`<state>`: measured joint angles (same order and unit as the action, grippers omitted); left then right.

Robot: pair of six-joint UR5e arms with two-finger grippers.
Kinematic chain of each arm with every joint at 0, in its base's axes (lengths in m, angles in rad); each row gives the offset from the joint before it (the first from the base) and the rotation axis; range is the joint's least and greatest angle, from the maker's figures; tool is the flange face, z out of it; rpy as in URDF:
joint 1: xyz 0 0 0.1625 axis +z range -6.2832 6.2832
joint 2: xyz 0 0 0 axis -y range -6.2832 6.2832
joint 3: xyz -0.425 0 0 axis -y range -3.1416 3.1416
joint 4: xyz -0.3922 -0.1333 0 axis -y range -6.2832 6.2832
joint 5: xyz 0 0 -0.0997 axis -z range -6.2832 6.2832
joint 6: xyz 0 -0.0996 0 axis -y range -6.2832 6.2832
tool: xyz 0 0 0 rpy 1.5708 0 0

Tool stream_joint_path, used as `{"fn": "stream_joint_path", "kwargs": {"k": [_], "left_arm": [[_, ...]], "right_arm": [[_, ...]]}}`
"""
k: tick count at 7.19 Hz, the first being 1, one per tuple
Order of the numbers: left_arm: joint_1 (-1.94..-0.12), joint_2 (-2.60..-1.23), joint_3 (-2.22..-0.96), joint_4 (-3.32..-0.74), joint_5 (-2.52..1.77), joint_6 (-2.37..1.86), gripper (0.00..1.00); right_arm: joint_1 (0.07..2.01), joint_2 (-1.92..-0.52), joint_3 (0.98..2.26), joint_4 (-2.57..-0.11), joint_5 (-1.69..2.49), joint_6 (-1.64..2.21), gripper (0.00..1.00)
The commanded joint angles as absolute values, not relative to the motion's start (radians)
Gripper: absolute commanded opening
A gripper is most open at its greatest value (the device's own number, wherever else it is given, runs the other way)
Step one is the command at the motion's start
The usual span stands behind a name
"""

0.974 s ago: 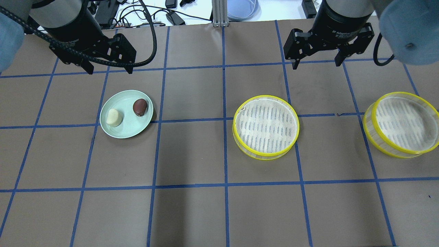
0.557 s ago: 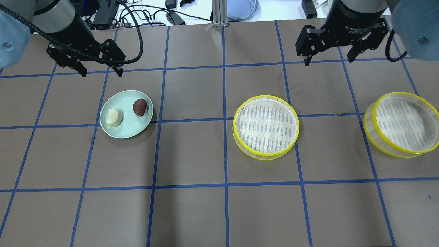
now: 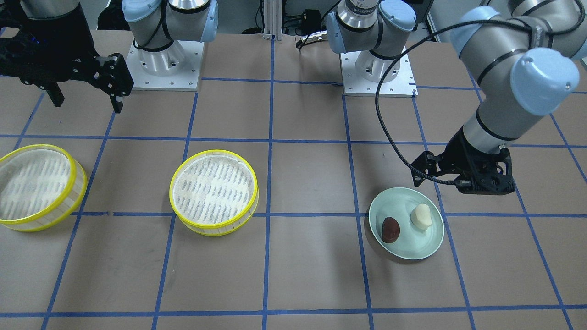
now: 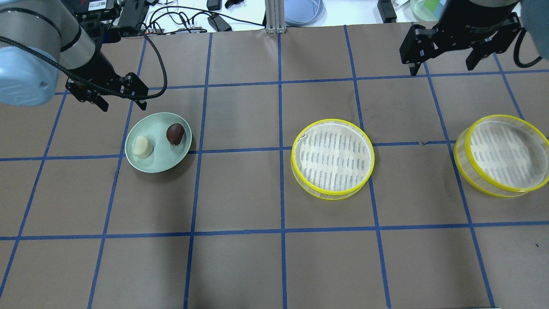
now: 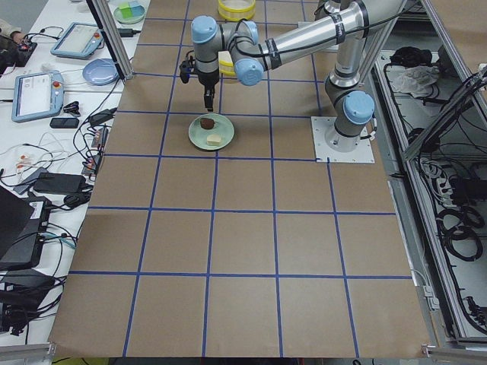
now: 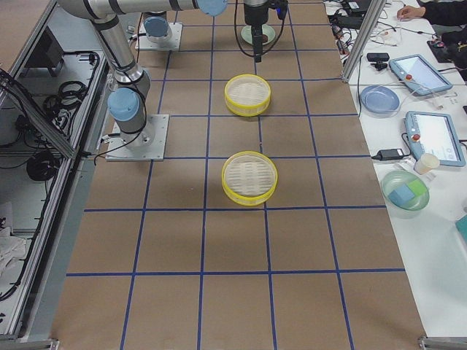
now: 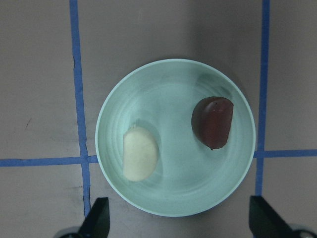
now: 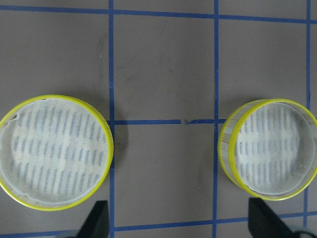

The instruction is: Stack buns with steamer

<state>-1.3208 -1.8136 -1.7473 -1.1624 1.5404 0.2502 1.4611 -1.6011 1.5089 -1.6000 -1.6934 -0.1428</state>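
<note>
Hovering beside the green plate (image 4: 161,162) holding the cream-white bun (image 4: 143,146) and reddish-brown bun (image 4: 175,133), left gripper (image 4: 123,104) gapes empty; right gripper (image 4: 441,68) spread wide too

On the brown table (image 6: 182,248), gridded with blue tape, two yellow-rimmed steamer baskets are set well apart — the near steamer basket (image 6: 249,178) and, at twelve o'clock from it, the far steamer basket (image 6: 247,95). The right gripper (image 6: 257,56) is seen edge-on, fingers down, at twelve o'clock of the far one, partly masking a pale green plate (image 6: 271,35). Two teach pendants (image 6: 421,73) are laid at three o'clock — on a white bench (image 6: 445,219).
</note>
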Motion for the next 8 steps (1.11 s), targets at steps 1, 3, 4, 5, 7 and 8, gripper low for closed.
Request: {"fn": "stream_joint_path", "kwargs": {"k": [1,3,4,5,7,8], "left_arm": [[-1.310,-1.931,-1.766,-1.073,1.555,0.252,0.98],[-1.309,-1.989,-1.769,-1.055,1.586,0.239,0.98],[-1.307,-2.005,-1.770,-1.054,1.586,0.232,0.97],[-1.307,-2.016,-1.770,-1.055,1.586,0.218,0.96],[-1.307,-2.023,-1.772,-1.055,1.588,0.218,0.79],[-1.307,-2.026,-1.772,-1.055,1.588,0.224,0.61]], "right_arm": [[1.305,-1.598,1.511,-1.603,-1.684,-0.367,1.00],[1.122,-1.583,1.514,-1.605,-1.680,-0.472,1.00],[1.062,-1.554,1.514,-1.606,-1.683,-0.501,1.00],[1.013,-1.521,1.516,-1.606,-1.683,-0.553,1.00],[0.954,-1.423,1.564,-1.729,-1.695,-0.722,1.00],[0.892,-1.392,1.594,-1.761,-1.689,-0.735,0.99]]}}
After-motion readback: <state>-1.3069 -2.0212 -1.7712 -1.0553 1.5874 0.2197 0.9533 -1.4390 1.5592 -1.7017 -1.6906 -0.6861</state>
